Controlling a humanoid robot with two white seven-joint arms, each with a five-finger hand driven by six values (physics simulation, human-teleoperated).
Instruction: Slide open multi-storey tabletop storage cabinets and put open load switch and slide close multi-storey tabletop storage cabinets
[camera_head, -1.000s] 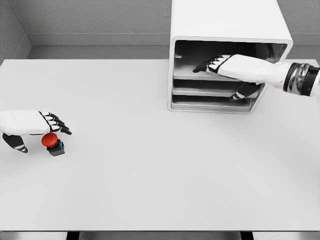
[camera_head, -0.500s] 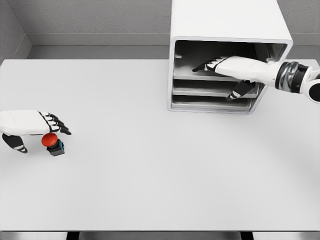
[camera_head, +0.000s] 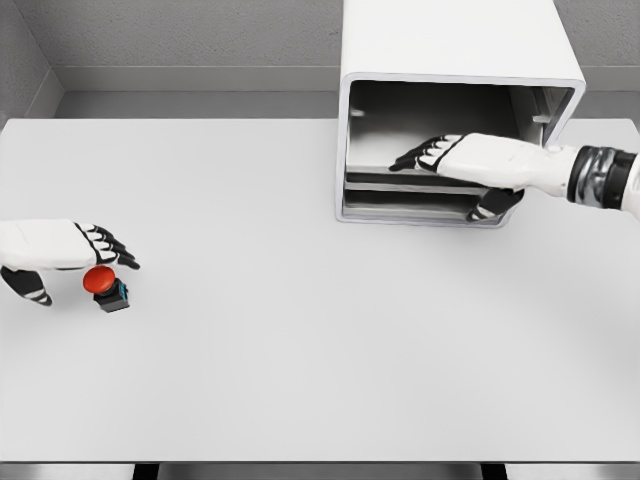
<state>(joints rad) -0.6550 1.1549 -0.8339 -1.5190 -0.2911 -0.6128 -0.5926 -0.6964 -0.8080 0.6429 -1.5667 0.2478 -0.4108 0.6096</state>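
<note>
Head view: white surface (camera_head: 300, 330) fills most of the frame, grey wall at the far edge. White multi-storey cabinet (camera_head: 450, 40) stands at the far right of the surface, its open front facing the near side, with grey shelves visible inside and a tall empty upper bay. Right arm enters from the right edge; right hand (camera_head: 470, 160) lies flat in the cabinet mouth, palm down, fingers (camera_head: 420, 155) extended and pointing left over a shelf, thumb tucked below near the lower right of the opening. Whether the fingers press on the shelf or merely hover over it cannot be told; nothing is held. Left hand (camera_head: 55, 250) shows at the left edge, low over the surface, fingers loosely extended to the right, thumb hanging down, gripping nothing. Load switch (camera_head: 105, 287), red domed button on a small dark base with a blue edge, sits on the surface just beneath and near the left fingertips, well apart from the cabinet.
</note>
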